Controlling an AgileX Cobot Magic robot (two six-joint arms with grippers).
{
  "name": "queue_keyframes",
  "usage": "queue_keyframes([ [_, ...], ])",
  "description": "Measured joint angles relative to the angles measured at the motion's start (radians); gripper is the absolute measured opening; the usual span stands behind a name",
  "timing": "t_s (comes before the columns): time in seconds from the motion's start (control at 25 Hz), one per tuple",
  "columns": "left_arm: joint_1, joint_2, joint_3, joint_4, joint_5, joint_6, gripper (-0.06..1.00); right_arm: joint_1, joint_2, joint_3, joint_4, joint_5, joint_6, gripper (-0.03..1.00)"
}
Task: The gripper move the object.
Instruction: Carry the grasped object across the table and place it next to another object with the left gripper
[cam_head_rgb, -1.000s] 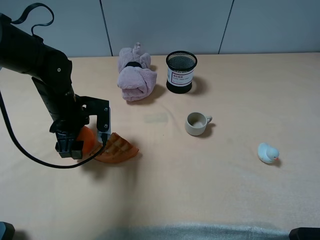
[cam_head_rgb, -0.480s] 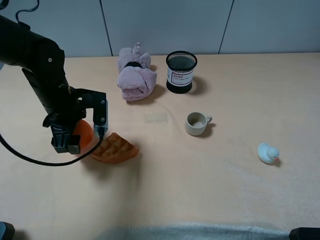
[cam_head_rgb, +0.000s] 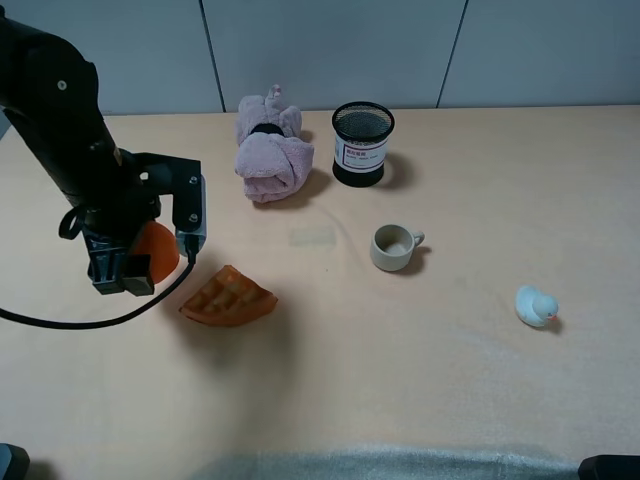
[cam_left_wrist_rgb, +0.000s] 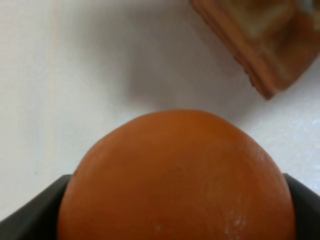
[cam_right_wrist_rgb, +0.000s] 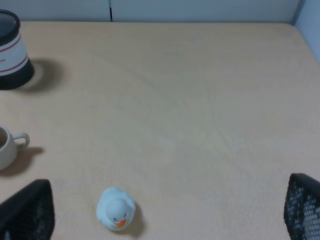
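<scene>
Exterior high view: the left end effector (cam_head_rgb: 155, 266) is at the left of the table (cam_head_rgb: 450, 380), on a bulky black arm with a black cable. Its 2 fingers are clamped on the orange fruit (cam_head_rgb: 158, 248), 1 on each side, and the fruit shows between them as a bright orange bulge. The waffle wedge (cam_head_rgb: 228, 297) lies flat on the table, to the right of the fruit and slightly nearer, apart from it.

Left wrist view: the orange fruit (cam_left_wrist_rgb: 175, 180) fills much of the picture. Dark fingers (cam_left_wrist_rgb: 30, 210) press against both of its sides. A shadow lies on the table between the fruit and the waffle wedge (cam_left_wrist_rgb: 260, 40). The fruit is held clear of the table.

Right wrist view: the right end effector (cam_right_wrist_rgb: 165, 205) is spread wide, with nothing between its 2 mesh-textured fingers (cam_right_wrist_rgb: 27, 210). The duck toy (cam_right_wrist_rgb: 116, 209) stands on the table below it.

Other items, exterior high view:
- Pink cloth (cam_head_rgb: 270, 150): far side, bundled.
- Black mesh holder (cam_head_rgb: 362, 143): just right of the cloth, upright.
- Cup (cam_head_rgb: 393, 247): near the middle, upright, handle to the right.
- Duck toy (cam_head_rgb: 535, 305): right side, well apart from the cup.
</scene>
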Motion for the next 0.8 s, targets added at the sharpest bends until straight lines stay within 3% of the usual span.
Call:
queue_keyframes([
  [0.24, 0.000, -0.068, -0.004, -0.030, 0.010, 0.000, 0.74, 0.000, 0.000, 0.000, 0.000, 0.000, 0.000, 0.69],
  [0.56, 0.000, -0.077, -0.072, -0.093, 0.119, -0.001, 0.74, 0.000, 0.000, 0.000, 0.000, 0.000, 0.000, 0.69],
  [0.8, -0.075, -0.077, -0.141, -0.070, 0.159, -0.074, 0.74, 0.000, 0.000, 0.000, 0.000, 0.000, 0.000, 0.69],
])
